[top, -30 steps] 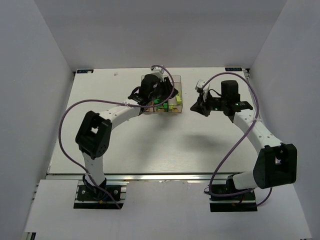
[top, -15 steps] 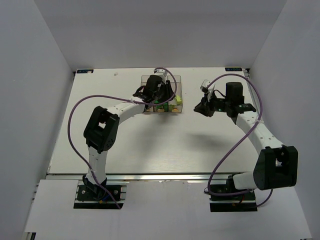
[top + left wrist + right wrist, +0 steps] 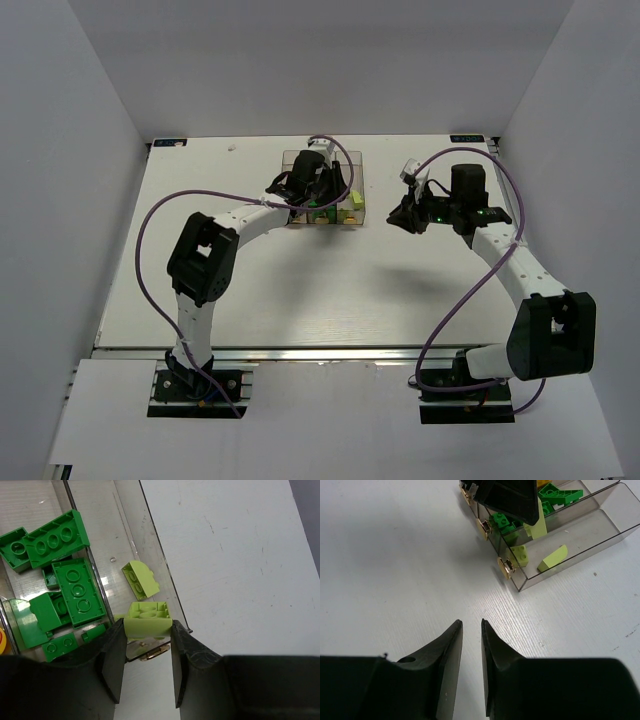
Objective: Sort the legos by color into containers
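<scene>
My left gripper point(image 3: 147, 630) is shut on a pale yellow-green lego point(image 3: 148, 618) and holds it over the near end of the right-hand clear bin point(image 3: 150, 535). Another pale lego point(image 3: 140, 580) lies in that bin. Several bright green legos point(image 3: 77, 592) fill the middle bin. A bit of orange point(image 3: 2, 641) shows at the left edge. In the top view the left gripper point(image 3: 325, 193) is over the joined containers point(image 3: 358, 172). My right gripper point(image 3: 471, 623) is empty, its jaws a narrow gap apart, above bare table to the right of the bins point(image 3: 600, 522).
In the right wrist view, two pale legos point(image 3: 521, 555) point(image 3: 552, 558) lie in the nearest bin, with the left gripper's black fingers point(image 3: 512, 500) above them. Grey walls enclose the white table point(image 3: 300, 290). The right gripper point(image 3: 403, 215) hovers right of the bins.
The left gripper has moved a little lower over the bins with the pale lego. The right gripper has drifted slightly right. Little moved in the last half second.
</scene>
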`<state>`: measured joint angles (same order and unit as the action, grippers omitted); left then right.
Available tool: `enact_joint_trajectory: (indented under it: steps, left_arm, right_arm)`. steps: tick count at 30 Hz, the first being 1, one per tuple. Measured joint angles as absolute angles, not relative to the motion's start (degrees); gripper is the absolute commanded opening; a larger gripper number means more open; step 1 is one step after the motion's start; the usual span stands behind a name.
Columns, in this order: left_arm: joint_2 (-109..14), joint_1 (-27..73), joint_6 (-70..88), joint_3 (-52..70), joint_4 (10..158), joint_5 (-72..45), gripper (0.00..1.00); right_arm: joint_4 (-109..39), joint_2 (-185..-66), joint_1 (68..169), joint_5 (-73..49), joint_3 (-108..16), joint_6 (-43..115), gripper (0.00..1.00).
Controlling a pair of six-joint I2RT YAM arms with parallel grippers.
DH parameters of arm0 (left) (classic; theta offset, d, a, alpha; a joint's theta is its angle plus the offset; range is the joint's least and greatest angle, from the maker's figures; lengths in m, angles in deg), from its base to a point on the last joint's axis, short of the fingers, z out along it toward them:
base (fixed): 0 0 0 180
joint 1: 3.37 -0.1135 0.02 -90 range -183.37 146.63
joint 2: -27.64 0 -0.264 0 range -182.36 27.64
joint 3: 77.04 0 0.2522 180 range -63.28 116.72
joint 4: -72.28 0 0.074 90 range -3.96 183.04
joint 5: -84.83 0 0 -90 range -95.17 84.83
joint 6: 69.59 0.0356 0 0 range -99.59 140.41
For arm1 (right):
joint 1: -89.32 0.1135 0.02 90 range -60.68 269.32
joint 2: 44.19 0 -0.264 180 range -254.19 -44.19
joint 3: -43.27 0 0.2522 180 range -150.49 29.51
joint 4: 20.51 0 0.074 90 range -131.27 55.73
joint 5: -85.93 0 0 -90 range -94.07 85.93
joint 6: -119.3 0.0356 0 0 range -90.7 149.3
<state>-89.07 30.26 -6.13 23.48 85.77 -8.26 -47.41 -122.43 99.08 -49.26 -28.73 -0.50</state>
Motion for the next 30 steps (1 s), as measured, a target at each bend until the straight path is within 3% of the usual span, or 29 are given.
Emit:
enact_joint_trajectory:
  steps: [8,16,18,19,20,23,26,28,30]
  left_arm:
    - [-89.1,30.3,-5.3,23.5,86.7,-7.1,0.65]
    - [-89.1,30.3,-5.3,23.5,87.1,-7.0,0.68]
    - [-89.0,30.3,-5.3,23.5,87.1,-6.9,0.65]
    - [-88.8,30.3,-5.3,23.5,87.2,-6.8,0.63]
    - [-88.6,30.3,-5.4,23.4,87.3,-6.8,0.61]
    - [-86.1,30.3,-5.6,22.1,87.5,-5.8,0.59]
    - [-81.1,30.1,-6.1,18.8,87.6,-4.5,0.69]
    - [-76.3,30.0,-6.6,15.3,87.3,-3.7,0.97]
    - [-70.2,29.7,-7.5,10.9,87.1,-2.8,0.98]
  right_arm:
    - [-47.4,-122.4,99.1,-49.2,-28.7,0.0,0.37]
    - [-47.4,-122.4,99.1,-49.2,-28.7,0.0,0.40]
    - [-47.5,-122.4,99.1,-49.2,-28.7,0.2,0.58]
    - [-47.5,-122.4,99.1,-49.2,-28.7,0.3,0.80]
    - [-47.5,-122.4,99.1,-49.0,-28.7,0.9,0.89]
    - [-47.1,-122.4,99.1,-48.0,-28.7,1.9,0.89]
    - [-46.4,-122.4,99.1,-47.3,-28.7,3.9,0.89]
    - [-46.1,-122.4,99.1,-46.6,-28.8,5.6,0.89]
    - [-46.1,-122.4,99.1,-45.3,-29.0,7.6,0.89]
